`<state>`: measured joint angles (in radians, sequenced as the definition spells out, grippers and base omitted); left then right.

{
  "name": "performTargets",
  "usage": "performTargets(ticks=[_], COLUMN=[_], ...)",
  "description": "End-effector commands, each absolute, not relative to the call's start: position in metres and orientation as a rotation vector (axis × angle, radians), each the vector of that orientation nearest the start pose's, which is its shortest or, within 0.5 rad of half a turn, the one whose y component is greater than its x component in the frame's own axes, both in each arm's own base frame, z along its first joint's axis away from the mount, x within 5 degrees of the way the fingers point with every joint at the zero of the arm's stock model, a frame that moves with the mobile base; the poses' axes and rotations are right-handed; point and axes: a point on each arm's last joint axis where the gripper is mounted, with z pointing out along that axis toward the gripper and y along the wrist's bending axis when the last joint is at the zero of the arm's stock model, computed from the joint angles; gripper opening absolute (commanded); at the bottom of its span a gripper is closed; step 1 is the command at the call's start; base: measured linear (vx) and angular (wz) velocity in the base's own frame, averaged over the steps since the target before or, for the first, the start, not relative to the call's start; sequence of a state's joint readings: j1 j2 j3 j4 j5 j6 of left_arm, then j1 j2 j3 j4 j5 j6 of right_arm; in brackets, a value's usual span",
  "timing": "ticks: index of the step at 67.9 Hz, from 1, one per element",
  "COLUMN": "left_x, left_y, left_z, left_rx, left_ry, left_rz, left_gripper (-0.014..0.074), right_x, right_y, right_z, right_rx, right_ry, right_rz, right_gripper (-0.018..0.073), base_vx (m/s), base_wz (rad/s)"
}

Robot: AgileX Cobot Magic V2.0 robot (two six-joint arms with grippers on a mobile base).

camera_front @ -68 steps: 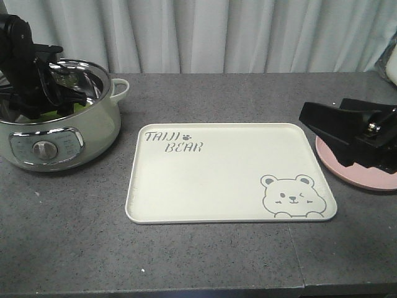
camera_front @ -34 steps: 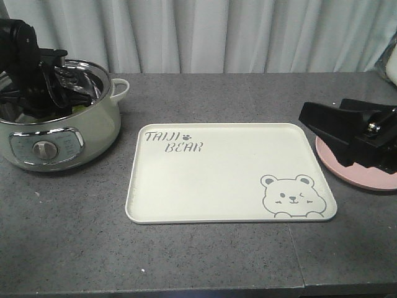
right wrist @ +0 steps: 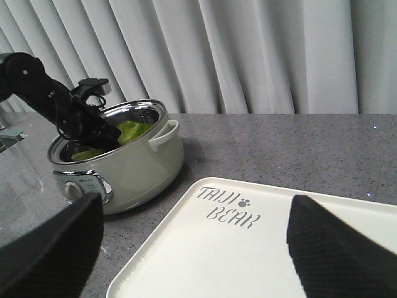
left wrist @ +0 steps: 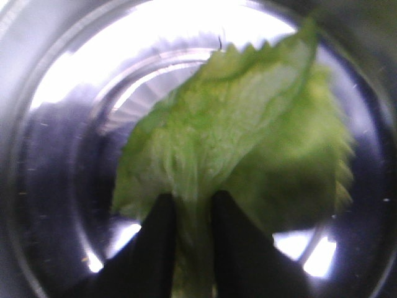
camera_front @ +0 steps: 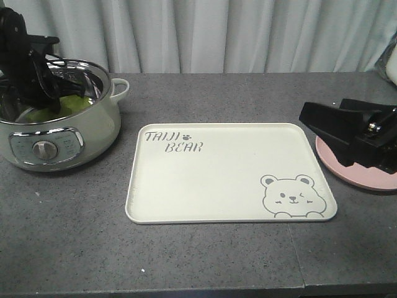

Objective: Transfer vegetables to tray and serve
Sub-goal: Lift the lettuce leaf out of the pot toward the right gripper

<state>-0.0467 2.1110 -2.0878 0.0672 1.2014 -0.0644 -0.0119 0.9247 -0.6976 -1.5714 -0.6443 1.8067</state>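
Observation:
The vegetables are one green, crinkly lettuce leaf (left wrist: 236, 143) in the steel bowl of a pale green cooking pot (camera_front: 93, 127). My left gripper (left wrist: 192, 214) reaches down into the pot and is shut on the leaf's pale stem end. From the front, the leaf (camera_front: 65, 104) shows just over the pot's rim beside the left arm (camera_front: 25, 62). The cream tray (camera_front: 205, 198) with the bear drawing lies mid-table with nothing on it. My right gripper (right wrist: 195, 214) is open, its fingers wide apart, hovering at the tray's right side above a pink plate (camera_front: 372, 180).
The pot has a handle (camera_front: 121, 88) pointing toward the tray and a control knob (camera_front: 42, 149) on its front. Pale curtains hang behind the grey table. The table's front edge runs close to the bottom of the front view.
The left arm dipped lower into the pot, then shifted up and to the left. More of the green leaf now shows above the rim. The right arm has not moved.

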Motion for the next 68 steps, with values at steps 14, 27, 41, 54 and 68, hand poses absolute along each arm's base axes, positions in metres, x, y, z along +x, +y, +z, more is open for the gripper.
performTargets(ticks=[14,27,41,54,68], left_x=[0.428,0.404,0.373,0.356,0.344], left_y=[-0.015,-0.018,-0.036,-0.069,-0.111], left_z=[0.395,0.434,0.471,0.486,0.488], left_rx=[-0.016,-0.021,0.043,0.202,0.383], left_ry=[2.425,2.313,2.207,2.145,2.117], left_rz=[0.034,-0.032,-0.269,-0.577,-0.729], left_gripper=[-0.0007,-0.0007,-0.0007,-0.0007,-0.0007], right_x=[0.185,0.185,0.191,0.216,0.251], right_y=[0.052,0.052,0.053,0.059,0.067], right_z=[0.362,0.362,0.366,0.391,0.413], right_rx=[-0.254,-0.253,-0.248,-0.284,-0.325], right_ry=[1.661,1.661,1.659,1.602,1.531], right_rz=[0.733,0.734,0.762,0.864,1.049], right_gripper=[0.0559,0.0559,0.0559,0.0559,0.0559], base_vx=[0.0,0.0,0.0,0.0,0.0], base_wz=[0.0,0.0,0.0,0.0,0.0])
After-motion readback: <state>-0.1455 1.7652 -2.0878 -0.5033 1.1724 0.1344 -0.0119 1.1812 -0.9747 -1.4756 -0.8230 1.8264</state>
